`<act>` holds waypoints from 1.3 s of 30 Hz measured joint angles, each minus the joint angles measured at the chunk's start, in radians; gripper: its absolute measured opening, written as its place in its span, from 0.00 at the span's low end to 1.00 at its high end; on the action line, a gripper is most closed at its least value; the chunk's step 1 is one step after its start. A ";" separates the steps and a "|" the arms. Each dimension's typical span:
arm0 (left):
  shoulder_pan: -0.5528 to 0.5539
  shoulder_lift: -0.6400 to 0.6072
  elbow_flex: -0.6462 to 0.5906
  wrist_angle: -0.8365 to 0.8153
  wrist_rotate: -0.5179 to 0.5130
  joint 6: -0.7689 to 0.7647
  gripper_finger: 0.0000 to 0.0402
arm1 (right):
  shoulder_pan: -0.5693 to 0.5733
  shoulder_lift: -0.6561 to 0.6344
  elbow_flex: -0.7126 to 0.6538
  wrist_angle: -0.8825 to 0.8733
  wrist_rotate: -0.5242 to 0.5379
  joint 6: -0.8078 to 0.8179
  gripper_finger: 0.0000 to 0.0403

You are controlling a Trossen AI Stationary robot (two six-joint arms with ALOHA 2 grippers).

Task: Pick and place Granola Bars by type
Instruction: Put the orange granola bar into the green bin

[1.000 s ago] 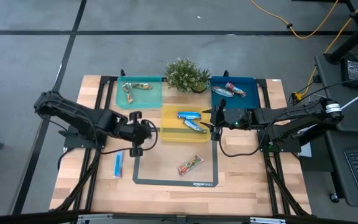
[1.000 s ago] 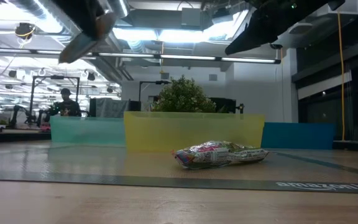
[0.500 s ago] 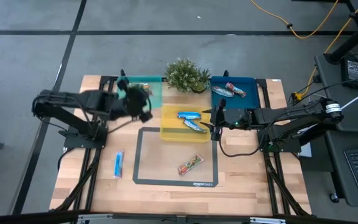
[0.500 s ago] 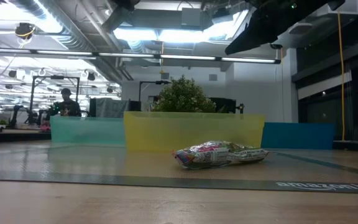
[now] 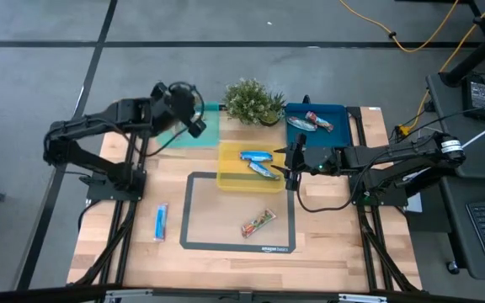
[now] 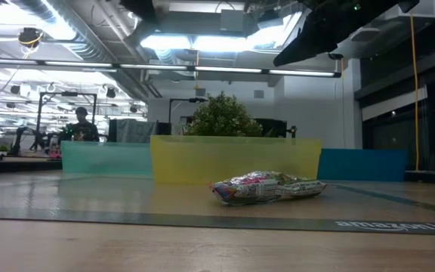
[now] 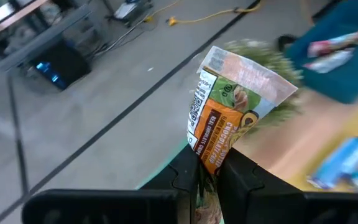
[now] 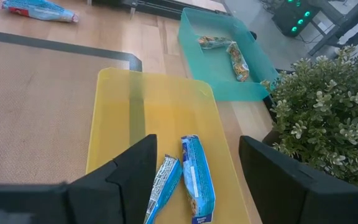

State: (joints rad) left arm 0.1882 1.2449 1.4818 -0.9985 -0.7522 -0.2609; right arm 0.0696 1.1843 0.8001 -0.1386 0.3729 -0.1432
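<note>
My left gripper (image 5: 197, 126) is raised over the green tray (image 5: 211, 133) at the far left, shut on a tan-and-orange granola bar (image 7: 232, 109). That tray has two tan bars (image 8: 227, 51) in it. My right gripper (image 5: 290, 160) hangs open above the yellow tray (image 5: 226, 181), over its two blue bars (image 5: 258, 162). A third blue bar (image 5: 160, 221) lies flat on the wood at the near left. A silvery bar (image 5: 258, 224) lies on the grey mat. The dark blue tray (image 5: 337, 114) has one silvery bar and one red-and-white bar. My left gripper pinches the tan-and-orange bar around its middle (image 7: 209, 163) between its two fingers. One end of the bar sticks out past the fingertips. It is lifted clear of the table and trays.
A potted plant (image 5: 251, 101) stands at the far edge between the green and dark blue trays. The grey mat (image 5: 226, 210) fills the middle of the table. People show in the room beyond in the low view.
My left gripper has risen from beside the mat's left edge and swung toward the table's far edge, ending over the green tray. It has rolled on the way and stayed shut.
</note>
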 joint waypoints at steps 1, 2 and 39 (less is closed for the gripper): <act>0.034 0.000 0.000 0.000 0.010 0.008 0.09 | 0.000 0.000 0.000 0.000 0.000 0.000 0.57; 0.068 0.000 0.000 0.000 0.024 0.019 0.09 | 0.000 0.000 0.000 0.000 0.000 0.000 0.57; 0.511 0.156 -0.290 0.113 0.338 0.221 0.06 | 0.000 0.000 0.000 0.009 0.000 -0.046 0.57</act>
State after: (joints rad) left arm 0.6988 1.4011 1.1919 -0.8852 -0.4147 -0.0398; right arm 0.0696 1.1843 0.8001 -0.1299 0.3729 -0.1888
